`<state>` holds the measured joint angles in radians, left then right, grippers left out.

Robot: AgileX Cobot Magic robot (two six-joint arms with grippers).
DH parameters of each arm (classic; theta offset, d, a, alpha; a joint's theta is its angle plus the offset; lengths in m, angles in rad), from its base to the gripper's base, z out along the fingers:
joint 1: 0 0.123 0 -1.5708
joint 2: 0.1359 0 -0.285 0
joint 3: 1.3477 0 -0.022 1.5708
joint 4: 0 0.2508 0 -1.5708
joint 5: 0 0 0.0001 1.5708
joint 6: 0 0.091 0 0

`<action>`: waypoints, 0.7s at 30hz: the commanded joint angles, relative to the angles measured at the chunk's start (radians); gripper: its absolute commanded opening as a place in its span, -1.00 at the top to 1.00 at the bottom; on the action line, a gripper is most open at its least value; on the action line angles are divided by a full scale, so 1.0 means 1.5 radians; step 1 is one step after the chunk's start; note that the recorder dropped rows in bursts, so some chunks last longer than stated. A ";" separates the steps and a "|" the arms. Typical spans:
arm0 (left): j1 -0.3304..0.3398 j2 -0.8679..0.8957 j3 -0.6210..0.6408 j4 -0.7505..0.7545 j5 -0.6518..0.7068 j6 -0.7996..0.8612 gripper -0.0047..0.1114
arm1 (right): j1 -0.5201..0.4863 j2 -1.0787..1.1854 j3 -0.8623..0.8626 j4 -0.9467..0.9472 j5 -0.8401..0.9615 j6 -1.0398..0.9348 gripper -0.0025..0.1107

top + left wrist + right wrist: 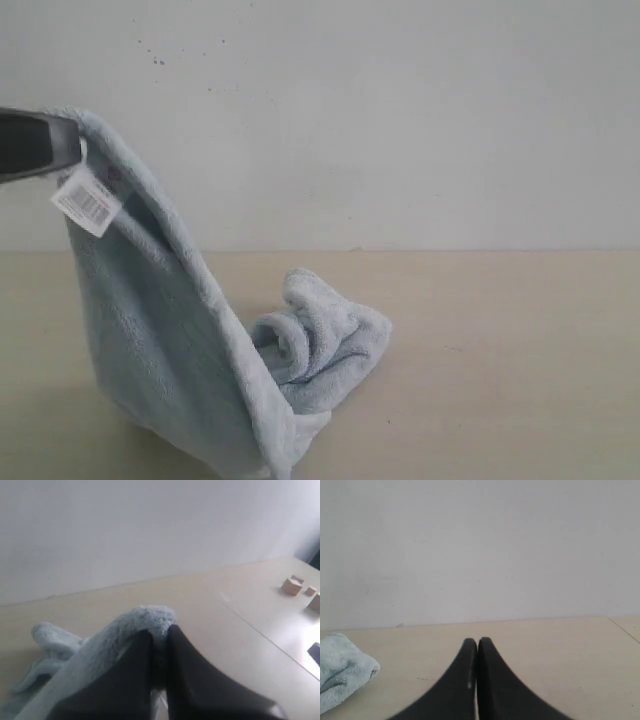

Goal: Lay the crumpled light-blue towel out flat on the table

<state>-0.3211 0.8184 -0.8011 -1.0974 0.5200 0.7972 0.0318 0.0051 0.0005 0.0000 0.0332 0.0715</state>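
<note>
- Your left gripper [159, 635] is clamped on the towel [170, 340]: in the left wrist view the two dark fingers [135, 675] pinch a fold of fluffy pale-blue cloth between them, and the pile bulges over their tips.
- In the exterior view that gripper holds the pinched edge high at the left side, well above the table [500, 380].
- From the grip the towel hangs down in one slanting sheet whose lower edge reaches the table near the front.
- The rest of the towel lies on the table in a rumpled roll, touching the hanging sheet on its right side, about mid-table, in front of the white wall [400, 120].
- A white label [87, 203] with printed bars dangles from the towel just below the left gripper.
- Your right gripper [477, 642] has its jaws pressed together with nothing between them; it sits over bare table.
- In the right wrist view a bunched end of the towel lies on the table, well apart from those fingertips.
- Count: one towel, one label in sight, two grippers.
- The left wrist view also shows four small tan blocks [291, 585] on the far part of the table, past a seam, well apart from the towel.
</note>
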 commanded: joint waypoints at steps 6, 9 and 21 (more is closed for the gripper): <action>-0.002 -0.055 -0.047 0.016 0.076 -0.062 0.85 | 0.001 -0.003 0.000 0.018 -0.036 0.105 0.96; -0.002 -0.072 -0.048 0.069 0.073 -0.102 0.85 | 0.001 -0.003 0.000 0.021 -0.081 0.248 0.96; -0.002 -0.087 -0.048 0.168 0.075 -0.160 0.85 | 0.017 -0.003 -0.031 -0.049 -0.123 0.496 0.96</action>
<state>-0.3211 0.6924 -0.8663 -0.8676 0.6104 0.5681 0.0343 0.0051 -0.0044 0.0133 -0.1782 0.7502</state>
